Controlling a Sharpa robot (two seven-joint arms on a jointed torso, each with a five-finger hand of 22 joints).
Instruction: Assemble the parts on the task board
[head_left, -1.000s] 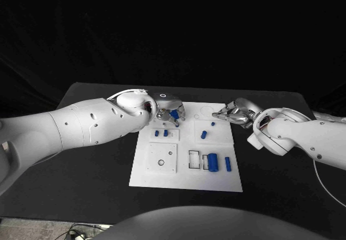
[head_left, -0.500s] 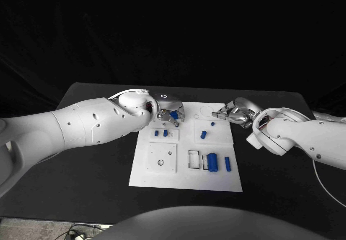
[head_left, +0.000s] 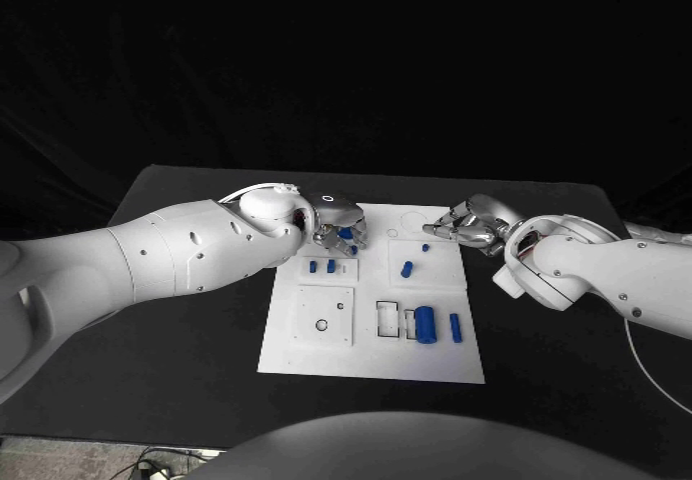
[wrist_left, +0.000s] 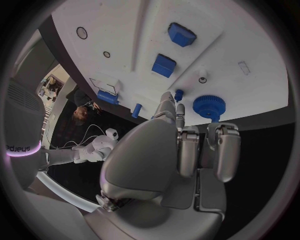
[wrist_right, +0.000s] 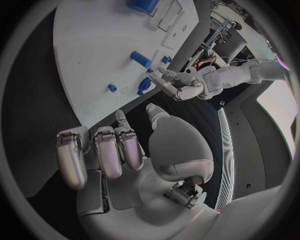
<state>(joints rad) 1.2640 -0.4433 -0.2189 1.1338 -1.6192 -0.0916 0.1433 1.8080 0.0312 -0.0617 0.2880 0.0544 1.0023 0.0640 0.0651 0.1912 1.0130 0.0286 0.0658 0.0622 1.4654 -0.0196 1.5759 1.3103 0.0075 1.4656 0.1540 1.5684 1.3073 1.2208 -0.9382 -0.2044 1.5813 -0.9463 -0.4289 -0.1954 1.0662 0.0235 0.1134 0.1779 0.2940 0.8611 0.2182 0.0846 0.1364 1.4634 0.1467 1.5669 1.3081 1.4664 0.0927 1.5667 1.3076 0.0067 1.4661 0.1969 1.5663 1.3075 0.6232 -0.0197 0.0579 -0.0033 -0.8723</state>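
Observation:
The white task board (head_left: 375, 360) lies mid-table. Over its far left part, my left hand (head_left: 335, 222) reaches down beside a blue gear (head_left: 346, 233) that rests on the board; the left wrist view has the gear (wrist_left: 209, 106) just past the fingertips (wrist_left: 215, 125). Two blue blocks (head_left: 323, 267) sit just in front of that hand. My right hand (head_left: 469, 222) hovers at the board's far right edge, fingers (wrist_right: 100, 150) curled in with nothing in them. A small blue peg (head_left: 426, 247) and a blue piece (head_left: 408, 268) lie close to it.
A thick blue cylinder (head_left: 426, 325) and a slim blue pin (head_left: 456, 328) lie on the board's near right, beside a rectangular slot (head_left: 388, 318). A panel with small holes (head_left: 323, 318) takes up the near left. Black table (head_left: 188, 330) surrounds the board.
My left hand has shifted slightly nearer and to the left. The right hand has stayed put.

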